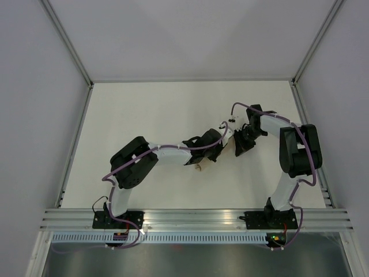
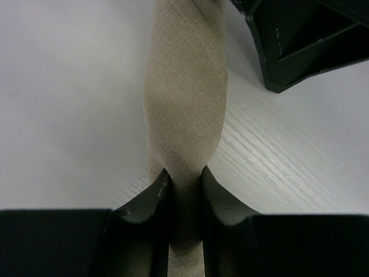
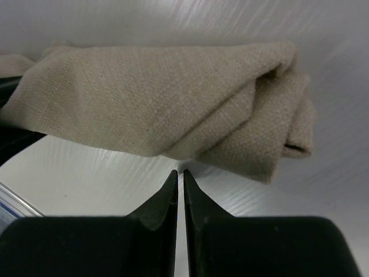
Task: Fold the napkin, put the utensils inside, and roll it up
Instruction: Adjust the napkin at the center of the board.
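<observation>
The beige napkin is rolled into a long bundle lying on the white table. My left gripper is shut on the middle of it, with the cloth pinched between the jaws. In the right wrist view the roll lies crosswise, its layered end at the right. My right gripper is shut and empty, its tips just short of the roll's near side. In the top view both grippers, left and right, meet mid-table and cover most of the napkin; only a tan end shows. The fork is hidden.
The right gripper's black body sits close to the roll at the upper right of the left wrist view. White walls and metal rails border the table on the left, right and far sides.
</observation>
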Available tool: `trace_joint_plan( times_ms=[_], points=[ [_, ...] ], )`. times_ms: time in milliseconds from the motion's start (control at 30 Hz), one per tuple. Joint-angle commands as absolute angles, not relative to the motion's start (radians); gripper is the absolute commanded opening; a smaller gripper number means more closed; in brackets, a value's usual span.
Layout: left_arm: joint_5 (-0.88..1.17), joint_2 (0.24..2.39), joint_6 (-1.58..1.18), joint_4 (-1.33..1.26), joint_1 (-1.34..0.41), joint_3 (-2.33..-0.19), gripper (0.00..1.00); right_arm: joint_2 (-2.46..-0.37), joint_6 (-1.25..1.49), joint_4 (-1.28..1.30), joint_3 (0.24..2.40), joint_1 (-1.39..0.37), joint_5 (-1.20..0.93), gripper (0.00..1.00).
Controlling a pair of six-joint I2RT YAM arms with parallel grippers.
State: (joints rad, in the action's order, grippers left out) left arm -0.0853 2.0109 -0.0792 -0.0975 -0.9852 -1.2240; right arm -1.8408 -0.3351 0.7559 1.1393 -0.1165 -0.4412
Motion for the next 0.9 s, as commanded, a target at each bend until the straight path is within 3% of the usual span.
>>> trace_joint_plan(
  times_ms=[0, 567, 867],
  points=[
    [-0.078, 2.094, -0.201, 0.058, -1.002, -1.236, 0.25, -1.874, -0.268, 0.726, 1.201, -0.135, -0.4, 0.12],
    [-0.155, 2.171, -0.431, 0.101, -1.02, -1.382, 0.43, -2.051, -0.192, 0.696, 1.404, -0.179, -0.339, 0.09],
    [-0.183, 2.187, -0.463, 0.127, -1.023, -1.425, 0.47, -2.083, -0.19, 0.701, 1.469, -0.193, -0.324, 0.08]
  ],
)
